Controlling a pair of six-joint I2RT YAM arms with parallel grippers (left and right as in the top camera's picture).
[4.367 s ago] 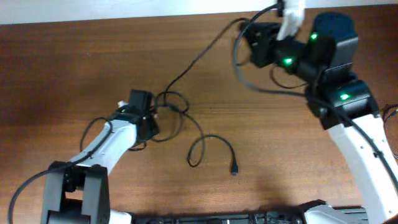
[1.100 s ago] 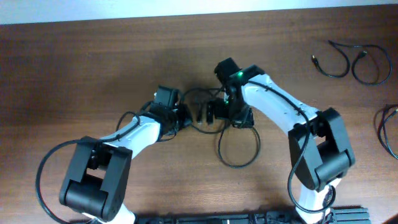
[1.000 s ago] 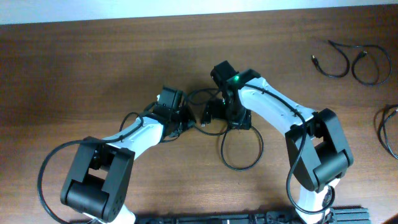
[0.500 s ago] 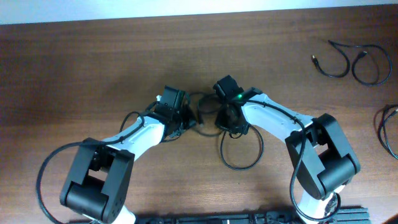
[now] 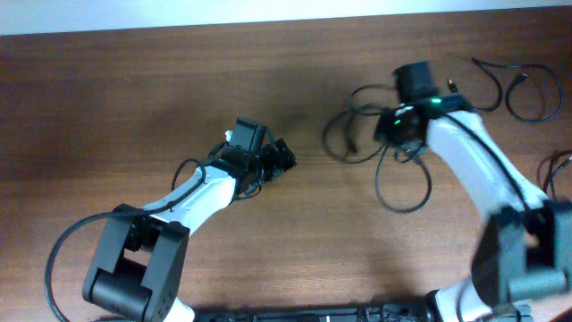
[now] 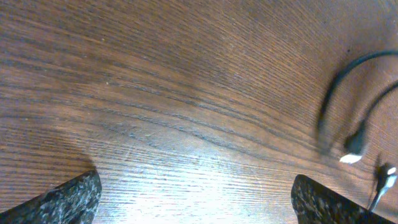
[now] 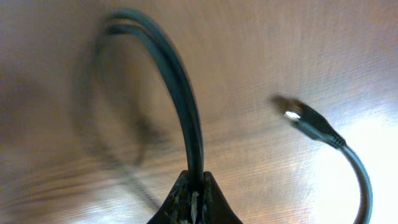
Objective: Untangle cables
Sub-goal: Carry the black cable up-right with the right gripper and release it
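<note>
The cables (image 5: pixel 356 132) are a bundle of thin black loops right of the table's middle, with one big loop (image 5: pixel 402 186) trailing toward the front. My right gripper (image 5: pixel 387 136) is shut on the bundle. In the right wrist view two strands (image 7: pixel 183 106) arch up out of the shut right gripper (image 7: pixel 194 182), and a plug (image 7: pixel 306 121) hangs to the right of them. My left gripper (image 5: pixel 283 158) is open over bare wood, apart from the bundle. The left wrist view shows its fingertips (image 6: pixel 67 198) wide apart, and a cable end with a plug (image 6: pixel 354 144) at far right.
One more black cable lies looped at the back right of the wooden table (image 5: pixel 134 98). Another cord (image 5: pixel 556 174) shows at the right edge. The right arm's view is motion-blurred.
The right gripper has shut on the bundle and carried it to the right and back. The left gripper has opened, let go of the cables and stayed near the middle.
</note>
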